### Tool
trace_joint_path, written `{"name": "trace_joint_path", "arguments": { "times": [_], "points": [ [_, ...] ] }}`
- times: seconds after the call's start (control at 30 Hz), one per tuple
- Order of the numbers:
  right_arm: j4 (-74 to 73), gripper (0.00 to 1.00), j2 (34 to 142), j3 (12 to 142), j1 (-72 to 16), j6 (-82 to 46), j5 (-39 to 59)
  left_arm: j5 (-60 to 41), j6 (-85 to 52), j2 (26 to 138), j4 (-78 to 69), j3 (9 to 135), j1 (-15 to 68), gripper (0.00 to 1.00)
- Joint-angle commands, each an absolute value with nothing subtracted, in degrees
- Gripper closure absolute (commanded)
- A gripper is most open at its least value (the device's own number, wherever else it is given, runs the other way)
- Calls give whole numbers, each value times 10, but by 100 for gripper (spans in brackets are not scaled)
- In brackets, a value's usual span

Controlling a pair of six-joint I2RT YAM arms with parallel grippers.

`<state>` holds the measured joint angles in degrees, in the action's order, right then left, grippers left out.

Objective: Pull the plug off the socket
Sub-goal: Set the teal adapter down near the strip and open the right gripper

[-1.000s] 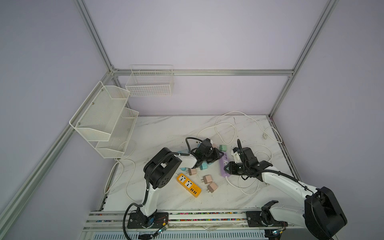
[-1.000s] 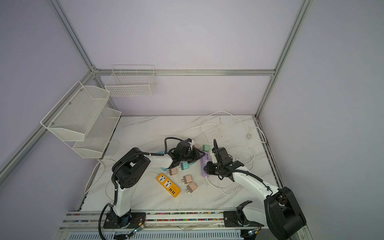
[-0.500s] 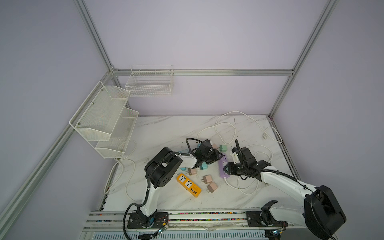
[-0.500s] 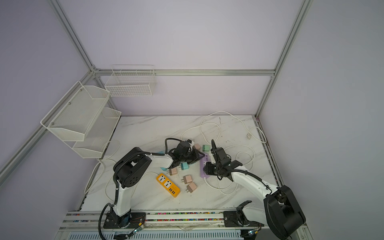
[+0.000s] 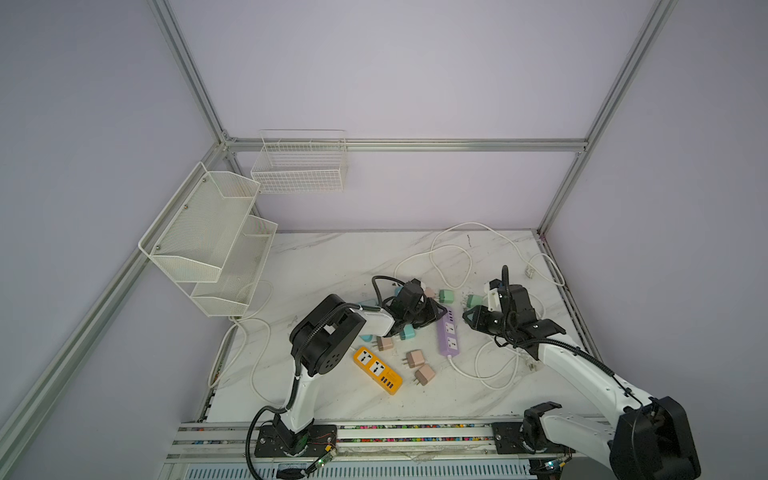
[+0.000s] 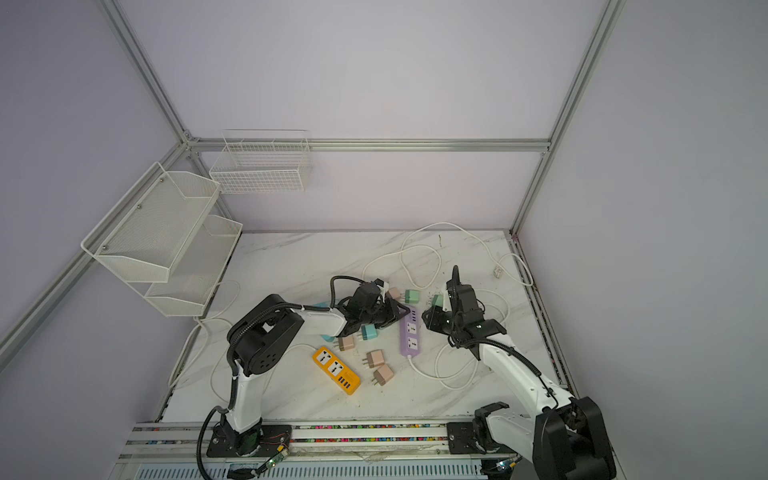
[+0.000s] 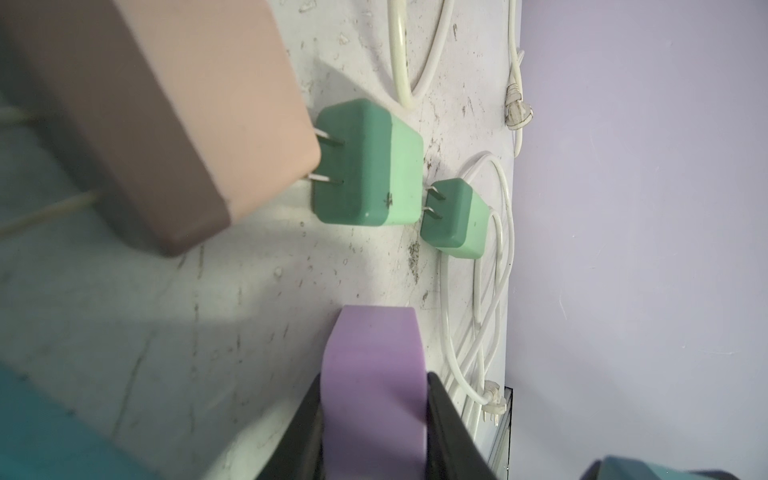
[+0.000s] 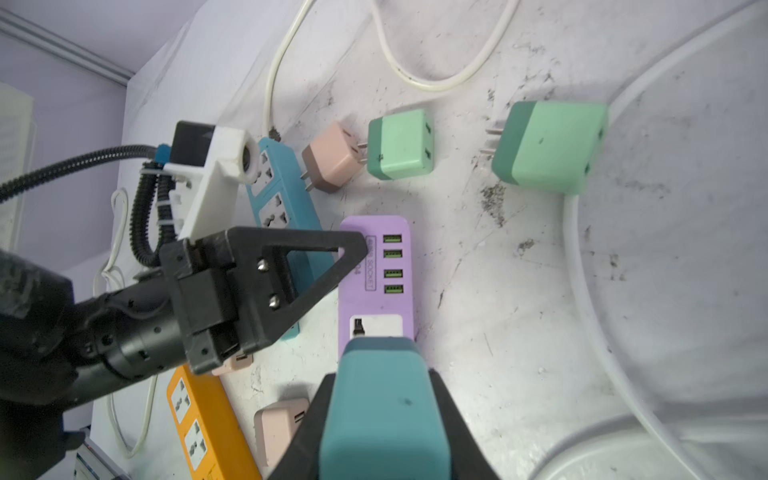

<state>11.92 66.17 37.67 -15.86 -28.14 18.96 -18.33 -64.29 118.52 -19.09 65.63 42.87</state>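
The right fingers (image 8: pixel 457 432) are found clenched on a teal plug (image 8: pixel 384 407), one on each flank of its body. The prongs are hidden beneath the body, so contact with the socket (image 8: pixel 376 326) cannot be confirmed from the wrist view. In a top view, however, both sockets of the purple power strip (image 5: pixel 449 334) are seen uncovered, with the right fingers just beside the strip. The plug is therefore judged free of the socket, and the pulling step at its end. The left fingers (image 7: pixel 449 432) are found gripping the same strip at the end opposite its cord.

The next move is judged to call for the plug to be carried clear and laid on a bare patch, away from the white cord (image 8: pixel 575 266) looped nearby. Just before the plug is released, the strip should be let go.

The marble counter (image 5: pixel 332 266) is scuffed and crowded. An orange power strip (image 5: pixel 377 370), a blue power strip (image 8: pixel 282 199), green plugs (image 8: pixel 405 143) and pink plugs (image 8: pixel 332 156) are noted. Wire racks (image 5: pixel 208 232) and a wire basket (image 5: pixel 299 166) are fixed to lilac walls (image 5: pixel 415 83) within an aluminium frame (image 5: pixel 407 144).
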Motion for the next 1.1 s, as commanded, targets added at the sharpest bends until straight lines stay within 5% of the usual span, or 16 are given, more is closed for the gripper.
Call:
{"name": "trace_joint_path", "arguments": {
  "times": [0.0,0.43,0.77,1.07],
  "points": [
    [37,87,684,357,-132,-313,235,-186,-616,1193,-151,699,431,88],
    [-136,84,803,300,-121,-379,243,-182,-601,1181,-118,708,430,60],
    [-158,76,855,295,-113,-369,232,-173,-583,1168,-90,717,431,49],
    [-95,46,833,306,-112,-349,214,-151,-561,1146,-42,737,431,41]
  ]
}}
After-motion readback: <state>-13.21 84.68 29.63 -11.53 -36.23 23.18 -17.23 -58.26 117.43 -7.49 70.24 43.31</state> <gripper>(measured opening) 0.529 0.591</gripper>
